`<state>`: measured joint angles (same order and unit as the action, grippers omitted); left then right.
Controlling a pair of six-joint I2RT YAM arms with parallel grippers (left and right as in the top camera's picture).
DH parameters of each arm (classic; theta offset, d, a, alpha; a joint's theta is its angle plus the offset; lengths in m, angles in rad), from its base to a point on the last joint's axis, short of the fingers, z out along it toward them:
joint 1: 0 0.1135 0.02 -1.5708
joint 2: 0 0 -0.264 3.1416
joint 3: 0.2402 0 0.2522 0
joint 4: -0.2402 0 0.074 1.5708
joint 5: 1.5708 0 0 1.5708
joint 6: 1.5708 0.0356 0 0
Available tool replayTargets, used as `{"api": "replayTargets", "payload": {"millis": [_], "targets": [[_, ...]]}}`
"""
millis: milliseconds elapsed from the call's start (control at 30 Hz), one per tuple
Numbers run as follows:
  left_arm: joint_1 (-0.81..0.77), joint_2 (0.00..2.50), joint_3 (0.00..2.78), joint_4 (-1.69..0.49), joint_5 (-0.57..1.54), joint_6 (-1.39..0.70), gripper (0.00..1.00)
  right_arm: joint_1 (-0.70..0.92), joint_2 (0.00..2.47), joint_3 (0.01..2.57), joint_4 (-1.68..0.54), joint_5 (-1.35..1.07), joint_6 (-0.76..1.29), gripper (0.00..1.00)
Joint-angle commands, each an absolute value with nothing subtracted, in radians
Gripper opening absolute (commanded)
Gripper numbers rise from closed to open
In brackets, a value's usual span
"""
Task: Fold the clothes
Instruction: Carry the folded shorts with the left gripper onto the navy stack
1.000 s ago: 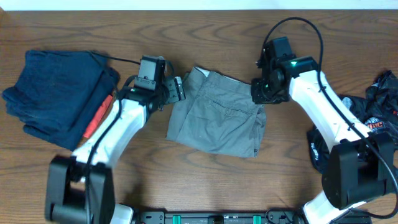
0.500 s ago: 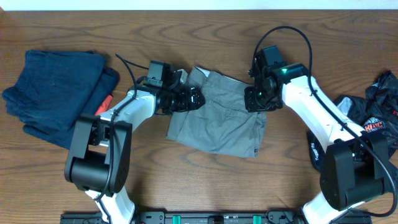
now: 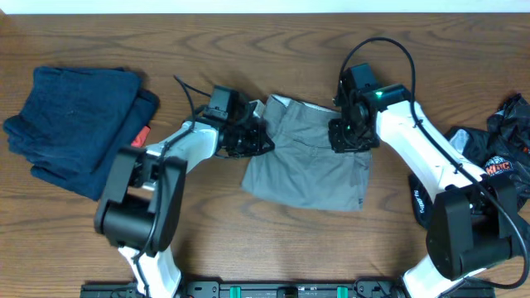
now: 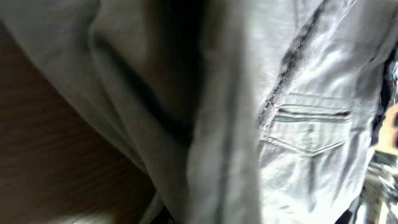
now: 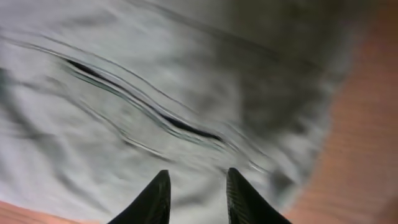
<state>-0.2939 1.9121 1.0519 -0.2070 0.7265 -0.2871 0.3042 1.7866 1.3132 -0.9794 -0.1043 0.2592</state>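
Overhead, grey clothes (image 3: 306, 165) — left jaws pinching its edge, right jaws slightly parted above, navy pile (image 3: 74, 124) left, black garment (image 3: 507, 136) right.

Table (image 3: 248, 248): brown wood, visible grain, fills the overhead view.
Far edge: pale strip (image 3: 265, 5).
Light: even, soft shadows.

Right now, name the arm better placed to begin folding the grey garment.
Probably left: the left gripper is shut on the grey garment; the right gripper has jaws apart over cloth.
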Motion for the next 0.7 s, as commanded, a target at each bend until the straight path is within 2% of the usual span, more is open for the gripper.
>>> {"api": "replayTargets", "payload": {"millis": [0,200,367,667], "targets": [[-0.228,1.758,1.048,-0.208,0.597,-0.281,0.06,0.242,1.755,1.308,-1.004,-0.041,0.273,0.28],[-0.065,1.518,1.058,-0.222,0.364,-0.281,0.06,0.156,1.732,1.308,-1.045,-0.041,0.272,0.26],[0.135,1.368,1.097,-0.21,0.143,-0.281,0.06,0.143,1.728,1.308,-1.062,-0.041,0.271,0.26],[0.534,1.373,1.106,-0.112,0.122,-0.286,0.06,0.145,1.728,1.308,-1.078,-0.043,0.272,0.26]]}}
